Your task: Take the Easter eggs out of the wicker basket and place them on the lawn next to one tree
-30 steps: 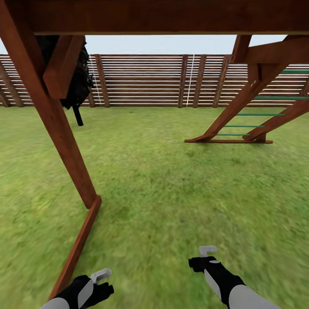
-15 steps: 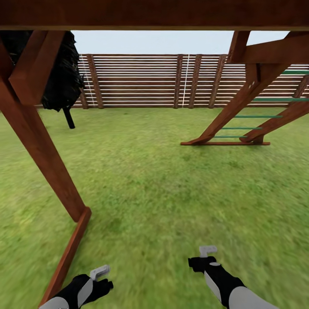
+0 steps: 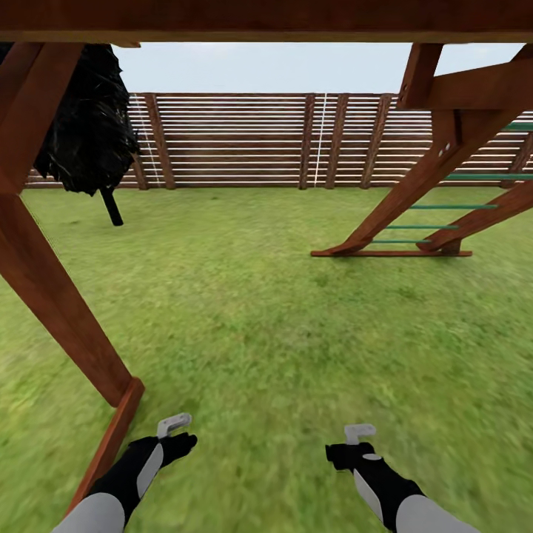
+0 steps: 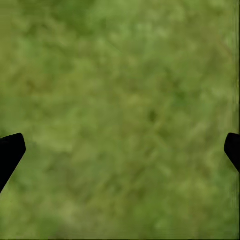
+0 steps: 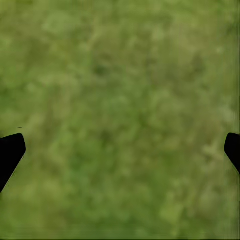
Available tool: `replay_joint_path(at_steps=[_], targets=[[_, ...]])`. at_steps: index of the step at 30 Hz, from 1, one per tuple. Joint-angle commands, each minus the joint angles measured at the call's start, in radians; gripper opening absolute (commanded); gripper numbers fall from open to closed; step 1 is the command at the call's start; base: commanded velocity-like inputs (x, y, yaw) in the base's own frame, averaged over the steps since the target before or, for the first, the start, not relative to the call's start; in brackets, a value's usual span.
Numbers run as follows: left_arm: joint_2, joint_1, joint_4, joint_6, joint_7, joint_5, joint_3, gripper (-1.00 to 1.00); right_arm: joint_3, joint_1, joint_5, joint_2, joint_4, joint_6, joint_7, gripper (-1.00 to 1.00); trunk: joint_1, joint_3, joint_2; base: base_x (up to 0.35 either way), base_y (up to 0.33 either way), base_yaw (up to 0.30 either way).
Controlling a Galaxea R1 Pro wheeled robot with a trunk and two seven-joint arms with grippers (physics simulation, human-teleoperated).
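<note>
Both claws hang spread and empty over the bright green lawn, left claw and right claw low, probably for travel. Eggs and basket are nowhere here; a brown slatted fence stands beyond.

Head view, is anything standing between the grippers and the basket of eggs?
Cannot say: no basket or eggs appear here. Ahead of the left gripper and right gripper lies open lawn, with a wooden frame post to the left and a slatted fence beyond.
</note>
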Motion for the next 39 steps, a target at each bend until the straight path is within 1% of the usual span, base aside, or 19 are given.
replay_joint_path(at_steps=[1,4,8,12,15,39], targets=[[-0.008,0.0,-0.001,0.006,0.001,0.008,0.004,1.0,0.006,0.0,0.0,0.002,-0.002,0.006,-0.005,1.0,0.001,-0.001,0.0,0.336,-0.071,0.0],[-0.009,0.0,0.001,0.006,-0.001,0.007,0.005,1.0,0.006,0.0,-0.002,0.0,-0.002,0.006,-0.005,1.0,0.001,-0.001,0.0,0.336,-0.071,0.0],[-0.003,0.0,0.002,0.006,-0.002,0.008,0.005,1.0,0.006,0.0,-0.002,0.001,0.0,0.006,-0.005,1.0,0.001,-0.001,0.0,0.336,-0.071,0.0],[-0.001,0.0,0.042,0.005,-0.001,0.007,0.004,1.0,0.006,-0.001,-0.002,0.0,0.0,0.006,-0.006,1.0,0.001,-0.001,0.0,0.336,-0.071,0.0],[-0.001,0.0,0.056,0.005,0.0,0.007,0.004,1.0,0.006,-0.001,-0.002,0.003,0.001,0.006,-0.006,1.0,0.001,-0.001,0.0,0.336,-0.052,0.0],[0.001,0.0,0.061,0.005,0.004,0.008,0.006,1.0,0.006,0.0,-0.002,-0.001,0.002,-0.007,-0.006,1.0,0.001,-0.001,0.0,0.336,-0.002,0.001]])
